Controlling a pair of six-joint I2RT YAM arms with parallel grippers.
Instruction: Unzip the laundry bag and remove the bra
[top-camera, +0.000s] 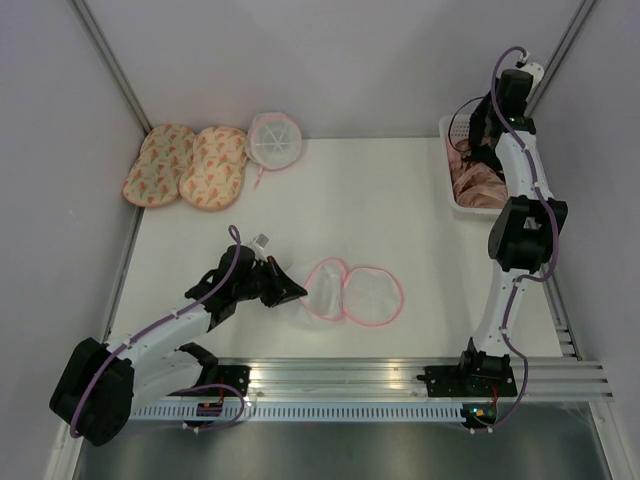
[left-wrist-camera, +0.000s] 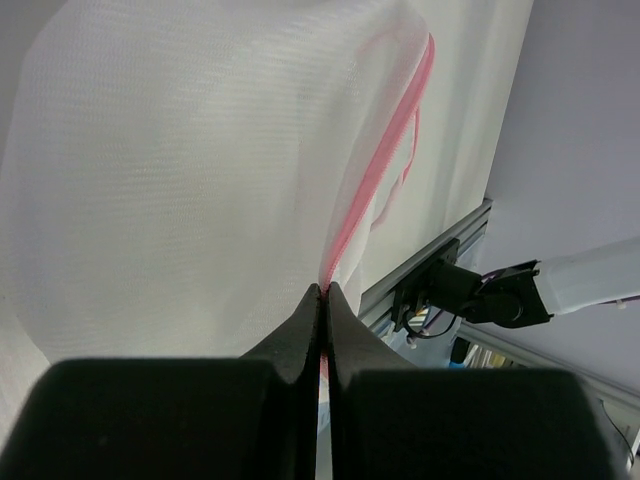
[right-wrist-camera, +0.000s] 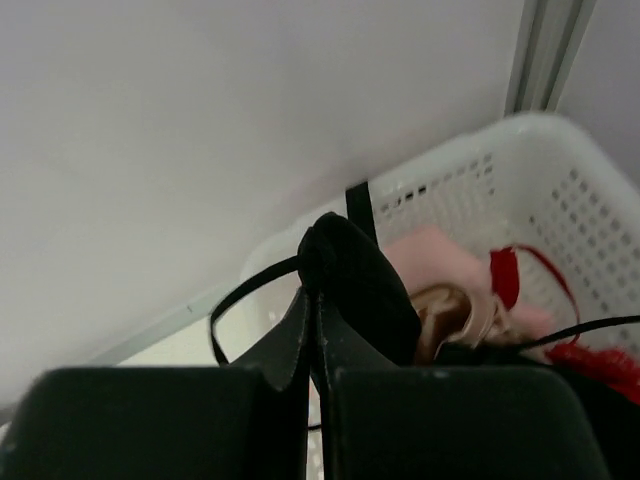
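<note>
The right gripper (right-wrist-camera: 312, 300) is clamped on one cup of the black bra (right-wrist-camera: 365, 285), its thin straps dangling. It hangs over the white basket (right-wrist-camera: 560, 185) at the far right edge of the desk (top-camera: 380, 200). With the basket beneath it, letting go there looks like the coming move. The laundry bag (top-camera: 355, 293) lies unzipped and spread open by the desk's near edge, well apart from the bra, with the left gripper (left-wrist-camera: 322, 300) pinched shut on its pink-edged rim.

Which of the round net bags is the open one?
The laundry bag with pink edging, mid-table, spread into two halves at the left gripper. The ribbed pouch at the back is one closed dome.
</note>
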